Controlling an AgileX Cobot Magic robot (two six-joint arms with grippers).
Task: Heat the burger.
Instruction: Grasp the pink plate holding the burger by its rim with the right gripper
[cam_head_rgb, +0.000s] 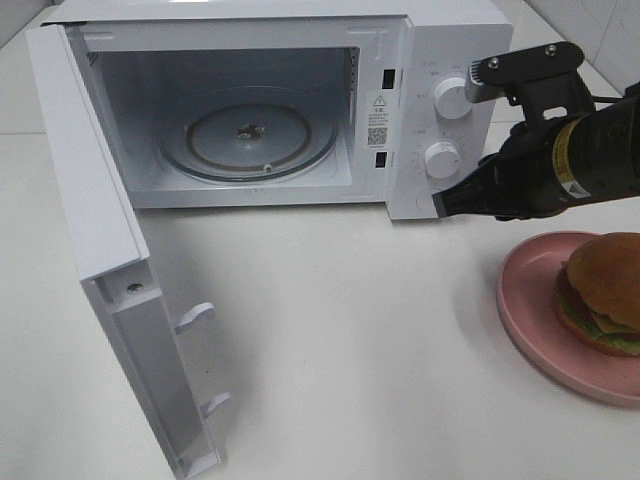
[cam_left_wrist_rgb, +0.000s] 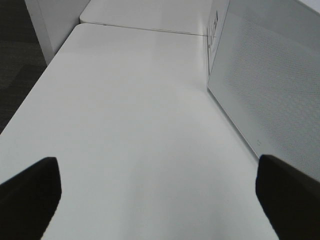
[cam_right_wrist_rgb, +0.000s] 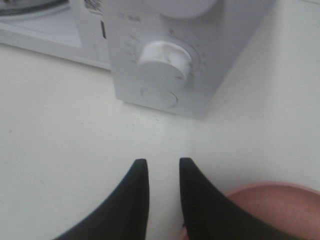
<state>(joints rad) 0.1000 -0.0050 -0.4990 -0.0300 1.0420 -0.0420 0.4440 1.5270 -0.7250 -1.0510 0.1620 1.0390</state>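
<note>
The burger (cam_head_rgb: 605, 290), with a glossy brown bun, lettuce and cheese, sits on a pink plate (cam_head_rgb: 520, 300) at the right edge of the exterior high view. My right gripper (cam_head_rgb: 443, 203) hovers between the plate and the microwave's control panel, its dark tips a narrow gap apart with nothing between them (cam_right_wrist_rgb: 161, 162). The plate's rim (cam_right_wrist_rgb: 280, 200) shows beside the fingers in the right wrist view. The left gripper (cam_left_wrist_rgb: 157, 164) is wide open over bare table beside the microwave's outer wall (cam_left_wrist_rgb: 270, 75); the exterior high view does not show it.
The white microwave (cam_head_rgb: 440, 40) stands at the back with its door (cam_head_rgb: 90, 220) swung fully open to the left. A glass turntable (cam_head_rgb: 250, 140) lies inside the empty cavity. Two knobs (cam_head_rgb: 441, 158) sit on the panel; the lower knob (cam_right_wrist_rgb: 165, 62) faces my right gripper.
</note>
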